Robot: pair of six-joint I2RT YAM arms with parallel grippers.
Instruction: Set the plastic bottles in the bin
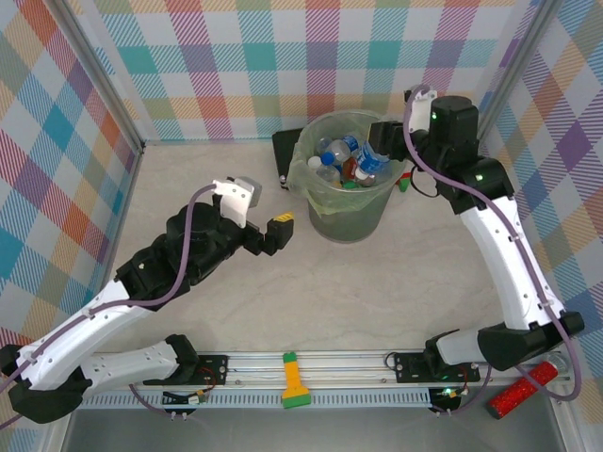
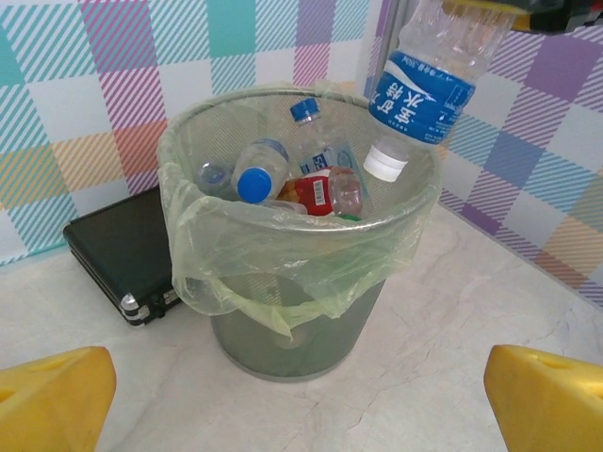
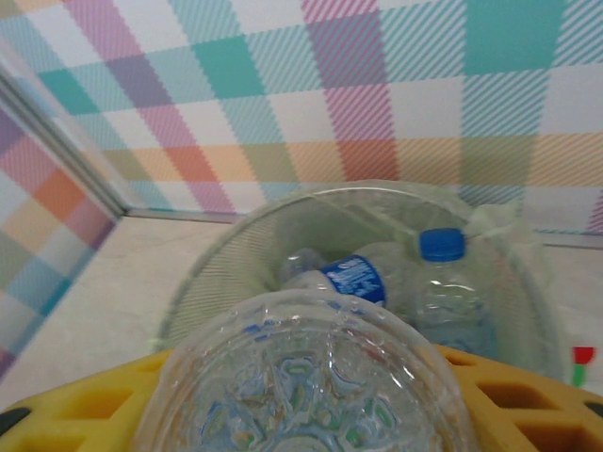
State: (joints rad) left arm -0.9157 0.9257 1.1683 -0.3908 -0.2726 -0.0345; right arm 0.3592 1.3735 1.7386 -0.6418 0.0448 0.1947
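The bin (image 1: 349,218), a round grey-green bucket with a thin bag liner, stands at the back of the table and holds several plastic bottles (image 1: 334,153). My right gripper (image 1: 382,151) is shut on a clear blue-labelled bottle (image 2: 419,89), which hangs cap-down over the bin's right rim. In the right wrist view that bottle's base (image 3: 311,377) sits between the yellow fingers, with the bin (image 3: 236,247) and blue-capped bottles (image 3: 443,282) beyond. My left gripper (image 1: 280,232) stands open and empty to the left of the bin (image 2: 283,325), its fingertips (image 2: 52,395) wide apart.
A flat black case (image 1: 283,151) (image 2: 118,247) lies behind the bin on its left. A red glittery cylinder (image 1: 521,389) rests at the near right corner. A yellow and green tool (image 1: 294,381) lies on the front rail. Plaid walls close in the table.
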